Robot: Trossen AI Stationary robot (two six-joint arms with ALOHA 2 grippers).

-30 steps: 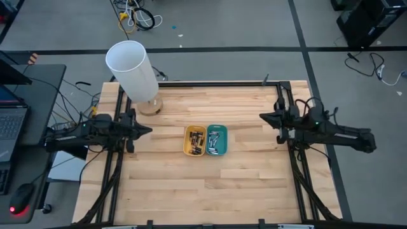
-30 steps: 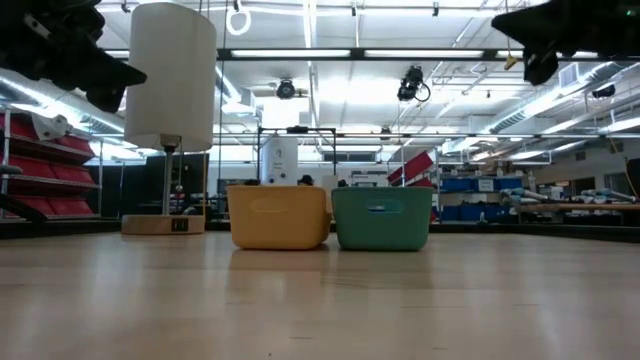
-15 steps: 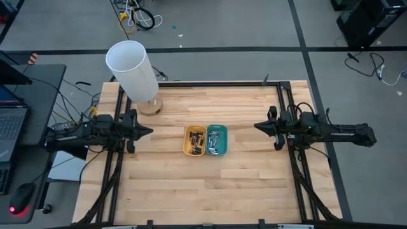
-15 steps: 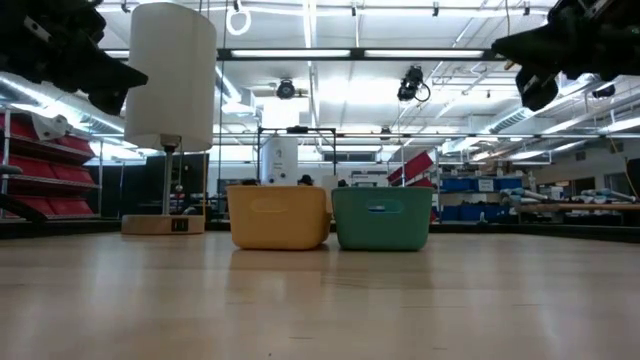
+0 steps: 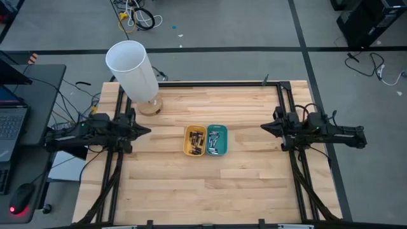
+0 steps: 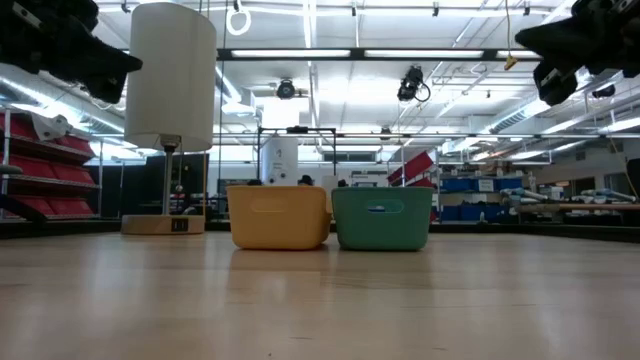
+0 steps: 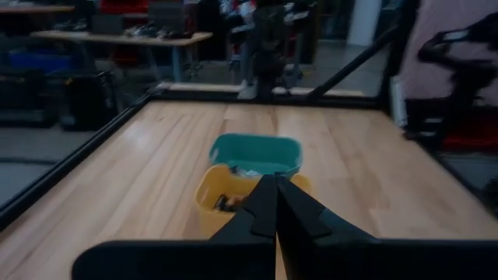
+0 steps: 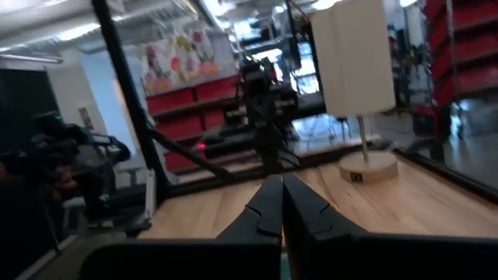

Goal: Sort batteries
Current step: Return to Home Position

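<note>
Two small trays stand side by side at the table's middle: a yellow tray (image 5: 194, 140) (image 6: 279, 216) (image 7: 226, 198) and a teal tray (image 5: 217, 140) (image 6: 382, 217) (image 7: 257, 154). Dark and silvery batteries (image 5: 196, 142) lie in the yellow tray, and more batteries (image 5: 214, 141) lie in the teal one. My left gripper (image 5: 147, 130) (image 7: 274, 204) hovers shut to the left of the trays, pointing at them. My right gripper (image 5: 264, 128) (image 8: 282, 204) hovers shut to their right, high above the wood in the low view (image 6: 548, 88).
A lamp with a tall white shade (image 5: 132, 69) stands on its round wooden base (image 5: 150, 105) at the table's far left. Black frame rails (image 5: 289, 159) run along both sides. Bare wood (image 5: 203, 191) lies between the trays and the near edge.
My right gripper has swung toward the table's near edge, reaching a little toward the trays, then drawn back toward the right edge. The trays and batteries have stayed where they were.
</note>
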